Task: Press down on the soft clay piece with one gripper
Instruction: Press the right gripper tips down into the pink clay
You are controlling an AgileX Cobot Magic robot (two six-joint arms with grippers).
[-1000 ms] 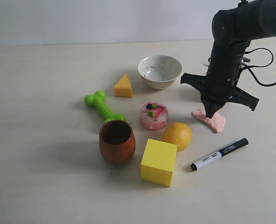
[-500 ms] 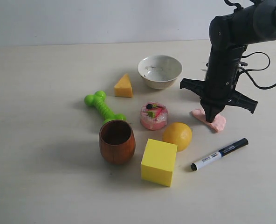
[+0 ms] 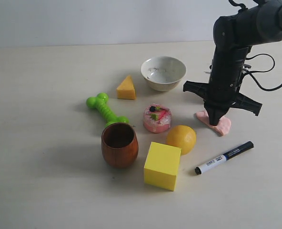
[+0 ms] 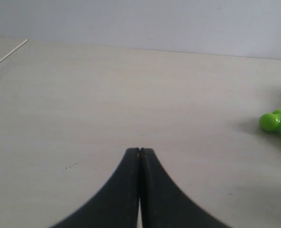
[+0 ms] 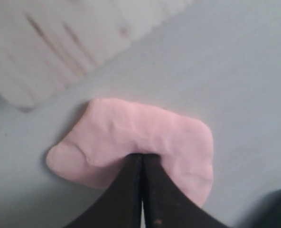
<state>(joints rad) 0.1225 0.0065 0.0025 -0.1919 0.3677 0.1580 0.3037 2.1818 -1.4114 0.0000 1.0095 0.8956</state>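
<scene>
The soft clay piece [image 3: 219,125] is a flat, lumpy salmon-pink slab lying on the table right of the orange. My right gripper [image 3: 214,120] stands upright over it, shut, with its narrow tip sunk into the clay's near-left part. In the right wrist view the shut tip [image 5: 142,156] meets the clay [image 5: 145,128], which dents around it. My left gripper [image 4: 139,151] is shut with nothing in it, over bare table; it does not show in the exterior view.
Left of the clay lie an orange [image 3: 181,139], a pink cake toy [image 3: 157,118], a yellow cube [image 3: 162,165], a wooden cup [image 3: 119,144], a green bone toy [image 3: 104,109] and a cheese wedge [image 3: 126,88]. A white bowl [image 3: 163,72] stands behind; a marker [image 3: 224,157] lies in front.
My right gripper has come down and a little left onto the clay, its tip now pressed into the slab. The left gripper shows no earlier frame.
</scene>
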